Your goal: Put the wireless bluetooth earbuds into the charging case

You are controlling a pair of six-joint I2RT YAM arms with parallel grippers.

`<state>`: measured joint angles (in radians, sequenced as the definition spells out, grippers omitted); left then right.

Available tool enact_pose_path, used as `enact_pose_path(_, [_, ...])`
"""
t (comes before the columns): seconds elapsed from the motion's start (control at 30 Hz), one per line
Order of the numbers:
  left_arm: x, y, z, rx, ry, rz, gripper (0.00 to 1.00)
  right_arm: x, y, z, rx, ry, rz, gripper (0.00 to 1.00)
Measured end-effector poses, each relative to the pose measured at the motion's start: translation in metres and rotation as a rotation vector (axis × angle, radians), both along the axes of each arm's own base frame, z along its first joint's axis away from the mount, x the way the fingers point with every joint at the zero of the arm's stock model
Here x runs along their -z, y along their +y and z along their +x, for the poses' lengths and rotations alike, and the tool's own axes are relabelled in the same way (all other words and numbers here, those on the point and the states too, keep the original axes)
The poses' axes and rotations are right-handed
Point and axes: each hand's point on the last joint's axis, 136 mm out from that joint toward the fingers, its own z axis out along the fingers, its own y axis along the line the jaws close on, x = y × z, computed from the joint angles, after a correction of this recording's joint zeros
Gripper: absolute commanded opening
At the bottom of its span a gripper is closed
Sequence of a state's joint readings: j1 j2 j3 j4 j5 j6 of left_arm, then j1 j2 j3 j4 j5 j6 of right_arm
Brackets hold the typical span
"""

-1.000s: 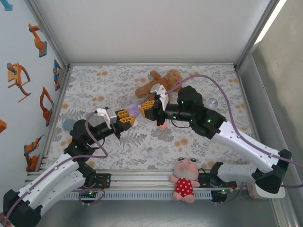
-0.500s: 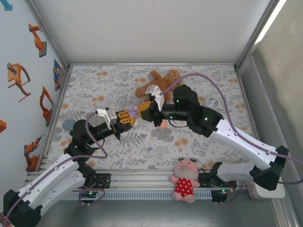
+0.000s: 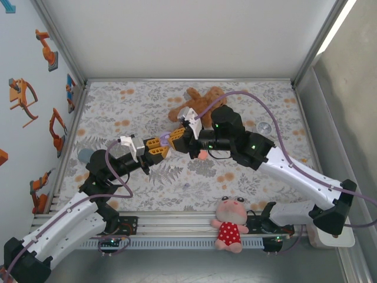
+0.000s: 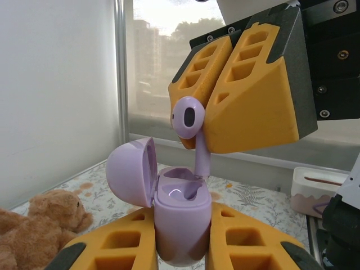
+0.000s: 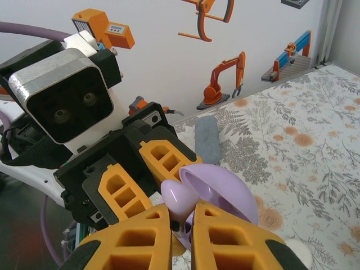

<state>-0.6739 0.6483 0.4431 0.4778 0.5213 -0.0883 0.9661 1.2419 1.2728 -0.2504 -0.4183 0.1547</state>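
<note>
Your right hand pinches the earbud, left hand grips the case (lid open); any tilt could jam it.

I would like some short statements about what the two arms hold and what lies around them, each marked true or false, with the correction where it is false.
1. The left end effector holds a purple charging case with its lid open. True.
2. The right end effector is empty. False: it is shut on a purple earbud.
3. The earbud sits fully inside the case. False: its head stands above the case, and only the tip of the stem reaches the opening.
4. A brown teddy bear lies on the table beyond the end effectors. True.
5. A plush doll in a red dress lies at the far edge. False: it lies at the near edge, between the arm bases.
</note>
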Motion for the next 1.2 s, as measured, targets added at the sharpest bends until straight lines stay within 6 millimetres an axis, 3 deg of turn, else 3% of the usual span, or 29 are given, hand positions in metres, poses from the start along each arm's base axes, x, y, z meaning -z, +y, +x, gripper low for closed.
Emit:
enact_pose_path(0.77, [-0.001,0.001,-0.002,0.003,-0.004,-0.003,0.03,0.009,0.005,0.001,-0.003,0.003,-0.040,0.13])
enact_pose_path(1.03, [-0.001,0.001,-0.002,0.004,-0.001,0.000,0.03,0.012,0.005,0.000,-0.009,0.006,-0.057,0.20])
enact_pose_path(1.2, [0.001,0.001,-0.002,0.003,0.004,0.003,0.03,0.012,0.005,0.000,-0.011,0.000,-0.060,0.35])
